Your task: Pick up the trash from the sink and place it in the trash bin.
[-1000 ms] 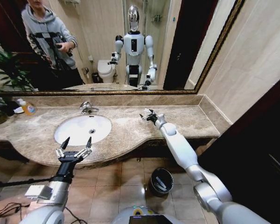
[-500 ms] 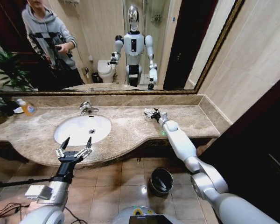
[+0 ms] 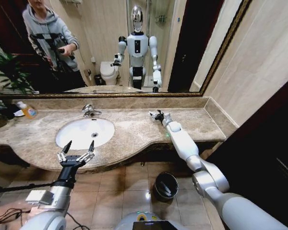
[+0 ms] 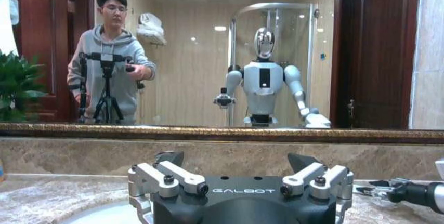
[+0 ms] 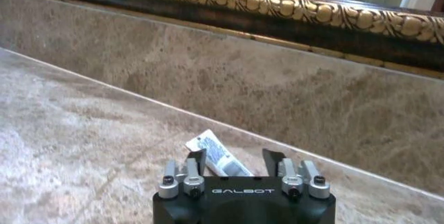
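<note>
- Head view: left gripper (image 3: 78,146) with black-tipped fingers spread wide apart, holding nothing, poised at the front edge of the beige-brown marbled stone tabletop (image 3: 129,136), just before the white oval porcelain sink (image 3: 85,132); left arm bent up from below, pale and jointed.
- Right gripper (image 3: 157,115) far out over the tabletop near the back wall, right of the sink and well apart from it; white right arm stretched long and nearly straight from the shoulder. Cannot tell here how far those fingers stand apart.
- Chrome faucet (image 3: 90,110) behind the basin. Small round dark trash bin with shiny rim (image 3: 166,186) on the tiled floor below the tabletop, pale bits inside.
- Left wrist view: left gripper (image 4: 243,168) seen from behind, both fingers (image 4: 169,158) well apart, empty; gold-framed mirror ahead.
- Right wrist view: right gripper (image 5: 238,162) low over the mottled stone, dark fingers (image 5: 197,159) open to either side of a small flat white packet with fine print (image 5: 216,154) lying on the tabletop close to the stone backsplash; whether touching it cannot be told.
</note>
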`<state>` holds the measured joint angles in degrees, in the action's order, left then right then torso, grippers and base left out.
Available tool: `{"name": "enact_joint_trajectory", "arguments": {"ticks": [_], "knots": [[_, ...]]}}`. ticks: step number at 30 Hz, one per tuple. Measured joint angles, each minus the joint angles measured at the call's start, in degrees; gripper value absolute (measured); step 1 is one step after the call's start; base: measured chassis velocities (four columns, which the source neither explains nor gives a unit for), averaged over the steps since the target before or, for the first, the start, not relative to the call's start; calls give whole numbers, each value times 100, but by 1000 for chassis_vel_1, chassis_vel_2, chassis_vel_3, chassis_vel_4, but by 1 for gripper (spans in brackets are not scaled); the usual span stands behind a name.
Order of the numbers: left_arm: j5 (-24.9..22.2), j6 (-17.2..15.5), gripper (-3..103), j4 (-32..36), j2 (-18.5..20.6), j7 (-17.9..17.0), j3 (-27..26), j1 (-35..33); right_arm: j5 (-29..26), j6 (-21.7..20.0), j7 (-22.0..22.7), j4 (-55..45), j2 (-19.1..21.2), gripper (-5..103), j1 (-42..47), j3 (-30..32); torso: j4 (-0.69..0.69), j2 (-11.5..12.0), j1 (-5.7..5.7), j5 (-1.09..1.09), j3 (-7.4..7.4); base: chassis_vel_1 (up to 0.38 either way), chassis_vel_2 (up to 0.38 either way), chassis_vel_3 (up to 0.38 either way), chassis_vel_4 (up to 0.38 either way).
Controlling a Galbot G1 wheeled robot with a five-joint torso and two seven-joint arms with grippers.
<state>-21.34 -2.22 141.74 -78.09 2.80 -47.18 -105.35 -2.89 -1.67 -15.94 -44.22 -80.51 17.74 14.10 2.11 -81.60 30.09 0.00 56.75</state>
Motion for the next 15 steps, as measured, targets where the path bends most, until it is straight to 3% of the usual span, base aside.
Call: {"name": "enact_joint_trajectory", "arguments": {"ticks": [2, 5, 7, 15], "knots": [[0, 0, 100, 0, 0, 0, 0, 0, 6, -18, -17, -27, 42, 48, 42, 7, 0, 0, 0, -1, -1, 0, 0, 0, 0], [0, 0, 100, 0, 0, 0, 0, 0, 8, -43, -40, -37, 67, 42, 77, 11, 0, 0, 0, 0, 0, 0, 0, 0, 0], [0, 0, 100, 0, 0, 0, 0, 0, 8, -55, -57, -30, 70, 26, 92, 30, 0, 0, 0, 0, 0, 0, 0, 0, 0], [0, 0, 100, 0, 0, 0, 0, 0, -41, -101, -64, -178, 117, 18, 173, 19, 0, 0, 0, 0, 0, 0, 0, 0, 0]]}}
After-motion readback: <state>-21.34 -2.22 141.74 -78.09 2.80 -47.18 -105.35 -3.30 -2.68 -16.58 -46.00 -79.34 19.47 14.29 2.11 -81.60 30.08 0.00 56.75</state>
